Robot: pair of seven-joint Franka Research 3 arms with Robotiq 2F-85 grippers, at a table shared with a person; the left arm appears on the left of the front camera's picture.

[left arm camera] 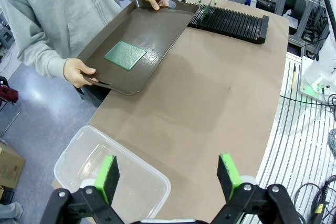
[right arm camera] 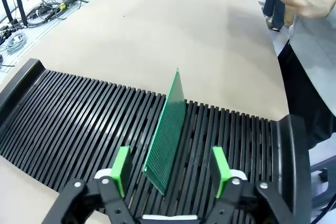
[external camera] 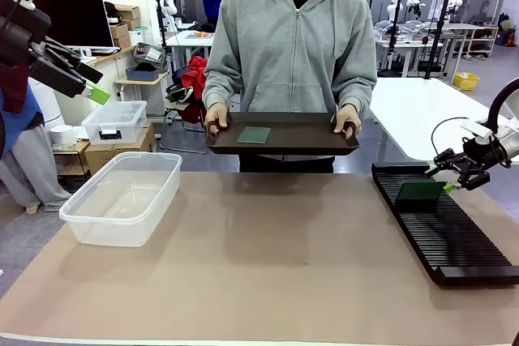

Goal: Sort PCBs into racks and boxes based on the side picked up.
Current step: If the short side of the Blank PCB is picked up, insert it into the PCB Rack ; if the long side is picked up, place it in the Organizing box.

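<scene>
One green PCB [right arm camera: 167, 136] stands on edge in a slot near the far end of the long black rack [external camera: 442, 228]; it is also seen as the PCB [external camera: 420, 191] and the rack [right arm camera: 68, 124]. My right gripper [right arm camera: 170, 170] is open, its green pads either side of that board and apart from it; the right gripper [external camera: 456, 176] hovers at the rack's far end. A second PCB [external camera: 253, 134] lies flat on the dark brown tray [external camera: 308, 145] held by a person. My left gripper [left arm camera: 170, 174] is open and empty, raised above the clear box [external camera: 122, 198].
The person stands at the far side holding the tray [left arm camera: 168, 24] by both handles above the table edge. A smaller clear lidded box [external camera: 114, 121] sits on cartons behind the table at the left. Bare brown tabletop [external camera: 268, 257] lies between box and rack.
</scene>
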